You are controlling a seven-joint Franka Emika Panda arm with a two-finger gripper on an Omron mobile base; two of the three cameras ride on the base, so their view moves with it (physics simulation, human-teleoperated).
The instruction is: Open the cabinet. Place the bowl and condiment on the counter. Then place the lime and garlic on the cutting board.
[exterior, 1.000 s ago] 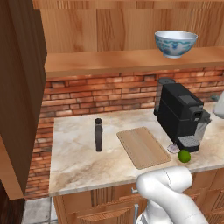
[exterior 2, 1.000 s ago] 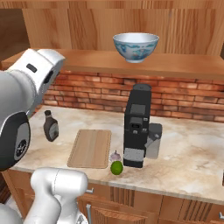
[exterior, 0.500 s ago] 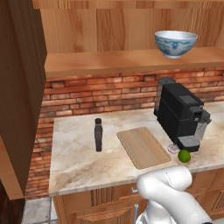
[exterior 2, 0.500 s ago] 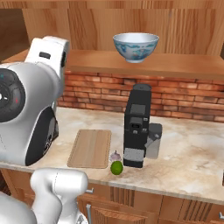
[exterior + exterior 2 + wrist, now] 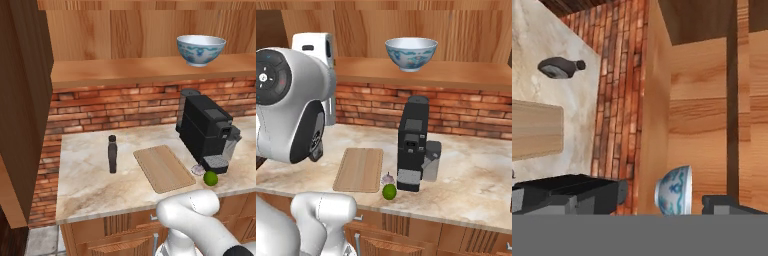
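Claw (image 5: 649, 202) spread wide, dark fingertips (image 5: 572, 194) well apart, clamped on nothing, aimed along the cabinet shelf toward the bowl.

Nearest the front edge of the beige-cream veined stone counter (image 5: 85, 187): small bright green lime (image 5: 210, 178), resting on the stone, just beside the base of the boxy black coffee machine (image 5: 205, 130). Touching or almost touching the lime, a little further back: small whitish-pink garlic bulb with pointed top (image 5: 387, 178), plain from the right base view, reduced to a pale sliver (image 5: 198, 170) against the machine's foot from the left.

Next back: flat light-wood rectangular cutting board with rounded corners (image 5: 164, 167), lying bare on the counter, near the lime and garlic but apart from both.

Beyond the board's left side, seen from the left base view: slim dark brown condiment bottle with black cap (image 5: 113, 154), upright on the counter, well apart from the board. Same bottle in the hand view (image 5: 559, 67), broad face with pale label turned to the camera.

Behind all that, red brick back wall (image 5: 115, 107).

Farthest and highest: warm brown wooden wall cabinet (image 5: 140, 70), door (image 5: 25, 100) swung open at the left. Inside, on the bottom shelf: small round white bowl with blue pattern (image 5: 201, 49), upright near the right side. Upper interior of the bowl visible from both base views; contents impossible to tell.
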